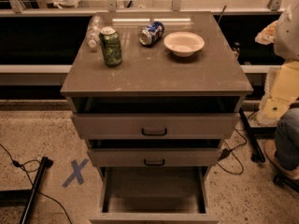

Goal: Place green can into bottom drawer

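The green can (110, 46) stands upright on the left rear part of the cabinet top (159, 73). It is dark green with pale markings and a silver top. The bottom drawer (154, 188) is pulled far out at the foot of the cabinet, and its plain grey inside shows nothing in it. My gripper is in view at the right edge of the camera view.
A clear plastic bottle (94, 31) lies behind the green can. A blue can (151, 33) lies on its side beside a white bowl (183, 43). The two upper black-handled drawers (154, 125) stand slightly open. A person's leg (287, 141) is at the right; cables and a blue tape X (75, 172) are on the floor.
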`<move>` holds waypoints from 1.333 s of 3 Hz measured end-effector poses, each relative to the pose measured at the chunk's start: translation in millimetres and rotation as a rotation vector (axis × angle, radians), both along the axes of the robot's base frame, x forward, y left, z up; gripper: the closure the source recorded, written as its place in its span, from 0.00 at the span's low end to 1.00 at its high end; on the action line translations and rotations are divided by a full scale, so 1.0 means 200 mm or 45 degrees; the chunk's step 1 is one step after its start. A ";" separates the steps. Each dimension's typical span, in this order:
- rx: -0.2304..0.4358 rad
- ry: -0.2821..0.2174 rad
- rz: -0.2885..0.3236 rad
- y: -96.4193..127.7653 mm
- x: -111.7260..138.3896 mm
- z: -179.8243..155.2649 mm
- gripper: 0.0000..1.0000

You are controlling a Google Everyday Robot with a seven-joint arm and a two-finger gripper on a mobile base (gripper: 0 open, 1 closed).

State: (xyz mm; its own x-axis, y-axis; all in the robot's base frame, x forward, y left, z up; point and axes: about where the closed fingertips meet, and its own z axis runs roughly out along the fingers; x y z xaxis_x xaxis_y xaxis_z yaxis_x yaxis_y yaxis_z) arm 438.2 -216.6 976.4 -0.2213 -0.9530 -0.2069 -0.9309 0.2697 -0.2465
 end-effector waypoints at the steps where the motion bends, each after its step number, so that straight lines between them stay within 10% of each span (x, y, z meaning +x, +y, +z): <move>1: 0.000 0.000 0.000 0.00 0.00 0.00 0.00; 2: -0.009 0.006 0.023 0.02 0.01 0.00 0.00; 4: 0.156 -0.149 0.301 0.47 0.46 0.04 0.00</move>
State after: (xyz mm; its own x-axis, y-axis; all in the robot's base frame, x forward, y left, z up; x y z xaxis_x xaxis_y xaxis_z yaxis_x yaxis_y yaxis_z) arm 529.2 -123.4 985.1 0.0359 -0.9415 -0.3351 -0.9387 0.0832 -0.3345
